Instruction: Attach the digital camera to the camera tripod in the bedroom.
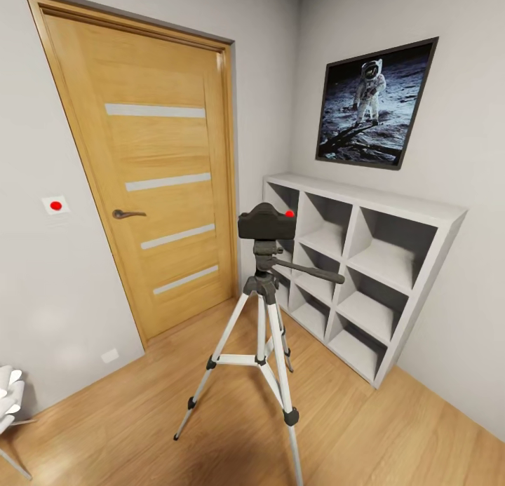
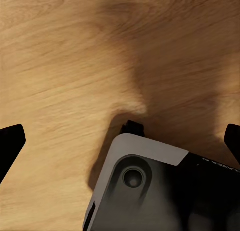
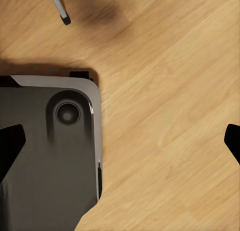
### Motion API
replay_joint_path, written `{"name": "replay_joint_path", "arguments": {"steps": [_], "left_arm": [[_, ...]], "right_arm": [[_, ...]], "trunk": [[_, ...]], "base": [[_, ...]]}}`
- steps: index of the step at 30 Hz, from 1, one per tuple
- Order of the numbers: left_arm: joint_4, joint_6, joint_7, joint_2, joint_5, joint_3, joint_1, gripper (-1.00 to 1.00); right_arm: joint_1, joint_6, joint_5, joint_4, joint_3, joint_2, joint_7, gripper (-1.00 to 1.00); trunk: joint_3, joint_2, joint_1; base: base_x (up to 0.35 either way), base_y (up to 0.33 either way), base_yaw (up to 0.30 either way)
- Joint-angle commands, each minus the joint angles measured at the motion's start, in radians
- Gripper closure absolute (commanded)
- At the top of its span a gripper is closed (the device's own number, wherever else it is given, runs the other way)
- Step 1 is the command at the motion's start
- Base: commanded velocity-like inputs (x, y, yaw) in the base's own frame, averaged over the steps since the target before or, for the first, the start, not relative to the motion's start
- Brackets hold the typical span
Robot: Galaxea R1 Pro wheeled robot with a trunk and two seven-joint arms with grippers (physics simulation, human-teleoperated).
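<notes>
Since the camera (image 1: 266, 223) already sits on top of the tripod (image 1: 261, 316), the job looks done. Shelves (image 1: 365, 275) are at 3 o'clock from it, the door (image 1: 151, 170) at 10 o'clock. Both grippers, left (image 2: 120, 141) and right (image 3: 122, 143), hang spread wide and hold nothing, over the floor (image 3: 170, 91). If the robot rolls closer, it could bump a leg and tip everything over.

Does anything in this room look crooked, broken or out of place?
Nothing stands out. The digital camera sits level on top of the camera tripod, whose three legs are spread on the wood floor. The door is shut and the poster hangs straight.
</notes>
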Motion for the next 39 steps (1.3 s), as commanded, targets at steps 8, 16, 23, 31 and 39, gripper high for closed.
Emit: {"name": "replay_joint_path", "arguments": {"steps": [8,16,23,31,39], "left_arm": [[-0.001,0.004,0.003,0.000,0.007,-0.009,-0.001,-1.00],[-0.001,0.004,0.003,0.000,0.007,-0.009,-0.001,-1.00],[-0.001,0.004,0.003,0.000,0.007,-0.008,-0.001,-1.00],[-0.001,0.004,0.003,0.000,0.007,-0.008,-0.001,-1.00],[-0.001,0.004,0.003,-0.001,0.001,-0.009,-0.001,-1.00]], "right_arm": [[-0.001,-0.006,0.015,0.003,-0.008,-0.001,-0.008,-1.00],[-0.002,-0.006,0.015,0.002,-0.011,0.001,-0.009,-1.00],[-0.002,-0.006,0.011,0.002,-0.013,0.002,-0.009,-1.00],[-0.002,-0.006,0.013,0.002,-0.012,0.002,-0.009,-1.00],[-0.002,-0.006,0.014,0.002,-0.012,0.001,-0.009,-1.00]], "trunk": [[-0.002,-0.002,0.001],[-0.002,-0.002,0.001],[-0.002,-0.002,0.001],[-0.002,-0.002,0.001],[-0.002,-0.002,0.001]], "base": [[0.000,0.000,0.000],[0.000,0.000,0.000],[0.000,0.000,0.000],[0.000,0.000,0.000],[0.000,0.000,0.000]]}}
